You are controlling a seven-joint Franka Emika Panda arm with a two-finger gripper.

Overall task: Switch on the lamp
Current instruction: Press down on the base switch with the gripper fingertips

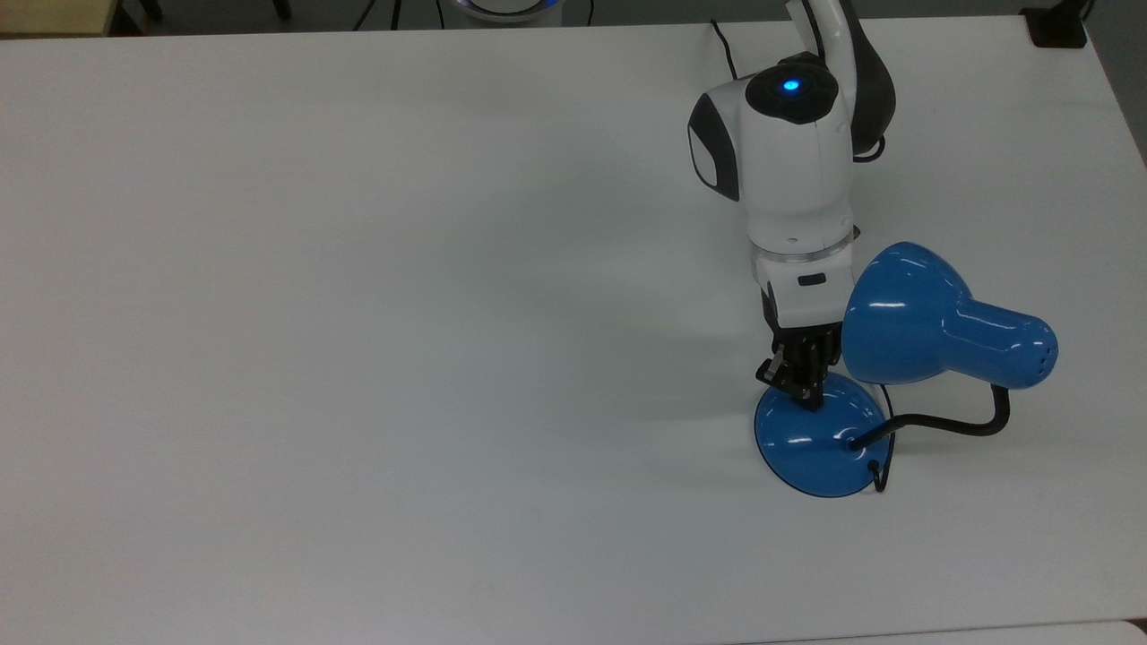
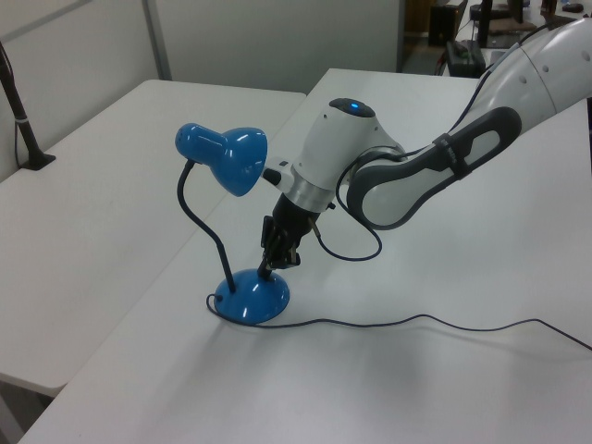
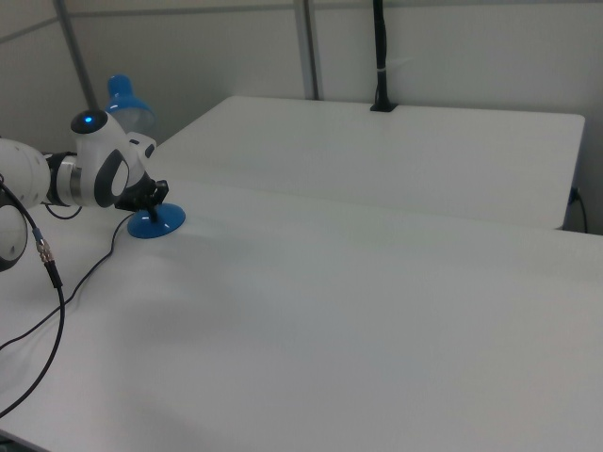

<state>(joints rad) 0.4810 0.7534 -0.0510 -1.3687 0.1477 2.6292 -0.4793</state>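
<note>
Standing lamp [image 1: 932,327]: it stood upright on the white bench [image 1: 358,313], near the top view's right edge, toward the lower part.
Shade: glossy blue, bell-shaped, mouth turned toward the top view's left, raised above the base on a black bent gooseneck [image 2: 196,215].
Base [image 1: 820,443]: round, domed, blue, flat on the bench.
Cord [image 2: 416,321]: thin and black, trailing from the base across the bench toward the left view's right.
Claw [image 1: 804,397]: black fingertips drawn narrow together, pointing down, tip touching the top of the base just beside the gooseneck's foot.
Arm [image 2: 388,166]: white, reaching in from the left view's right, a blue light glowing on its wrist.
</note>
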